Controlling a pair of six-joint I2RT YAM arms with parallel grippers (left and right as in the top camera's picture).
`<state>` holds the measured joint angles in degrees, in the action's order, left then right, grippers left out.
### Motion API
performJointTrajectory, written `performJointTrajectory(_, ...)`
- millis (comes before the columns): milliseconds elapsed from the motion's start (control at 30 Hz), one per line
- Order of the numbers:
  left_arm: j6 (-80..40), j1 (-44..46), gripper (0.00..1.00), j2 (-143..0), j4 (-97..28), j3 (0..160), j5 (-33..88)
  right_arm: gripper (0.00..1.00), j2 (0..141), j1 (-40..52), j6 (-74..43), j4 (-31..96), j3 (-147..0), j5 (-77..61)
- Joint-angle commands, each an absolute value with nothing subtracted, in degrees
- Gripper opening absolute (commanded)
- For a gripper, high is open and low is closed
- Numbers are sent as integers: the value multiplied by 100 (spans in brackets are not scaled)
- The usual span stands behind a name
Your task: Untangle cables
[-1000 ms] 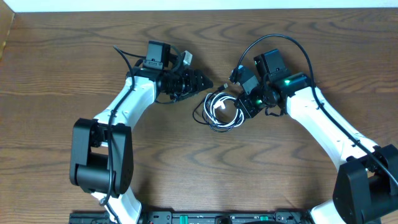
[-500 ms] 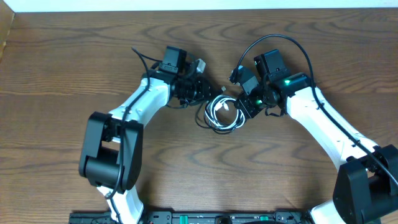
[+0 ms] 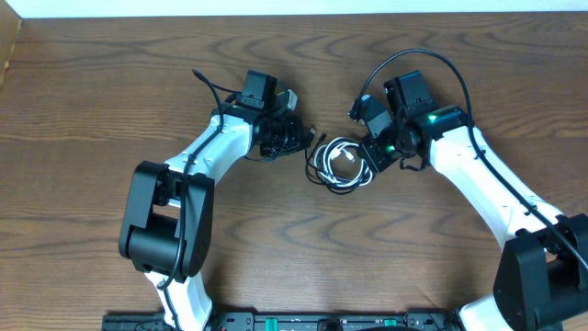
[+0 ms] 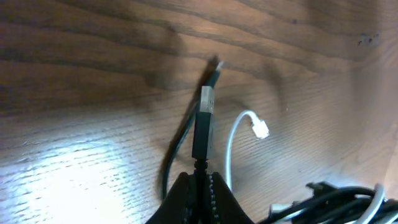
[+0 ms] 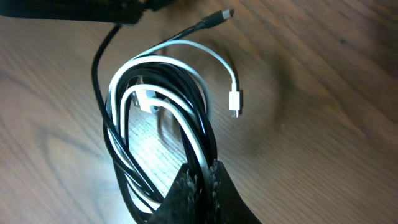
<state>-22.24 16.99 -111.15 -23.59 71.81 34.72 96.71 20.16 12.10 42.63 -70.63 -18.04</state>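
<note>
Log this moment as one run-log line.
left fingers shut on black cable | right fingers shut on cable coil | cables tangled

We had our white jointed arms (image 3: 207, 147) angled inward, with the black two-finger left gripper (image 3: 308, 138) and right gripper (image 3: 367, 158) clamped tight.

No legible text, no labels, no brand marks, no numbers, no signs anywhere in view

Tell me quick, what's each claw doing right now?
Left gripper: closed, holding the black cable just behind its plug.
Right gripper: closed, pinching the cable coil, black and white strands together.
</note>
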Motion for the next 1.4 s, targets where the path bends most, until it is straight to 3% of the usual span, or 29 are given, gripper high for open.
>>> performJointTrajectory(0,-2169,1675,8,-11177,-2488,7238,3028,1,9529,1994,1118,4287,-6958,-1597)
performJointTrajectory(533,-2169,1680,8,-11177,-3273,7231,1997,1,9574,1994,1120,4272,-6689,-526)
performJointTrajectory(667,-2169,1680,17,-11177,-3251,7240,2034,1,9574,1997,1120,4246,-6689,-530)
performJointTrajectory(700,-2169,1680,27,-11177,-3253,7240,2034,1,9574,1997,1120,4246,-6689,-537)
performJointTrajectory(733,-2167,1680,31,-11177,-3256,7240,2049,1,9574,1997,1120,4246,-6689,-567)
performJointTrajectory(833,-1968,1680,36,-11177,-3312,7284,2292,1,9574,1997,1194,4217,-6689,-886)
performJointTrajectory(1067,-1715,1680,38,-11177,-3553,7625,2530,1,9574,1997,1632,4294,-6689,-1365)
performJointTrajectory(1367,-1712,1868,38,-11177,-2943,7638,3170,1,9574,1986,1699,4316,-6541,-1087)
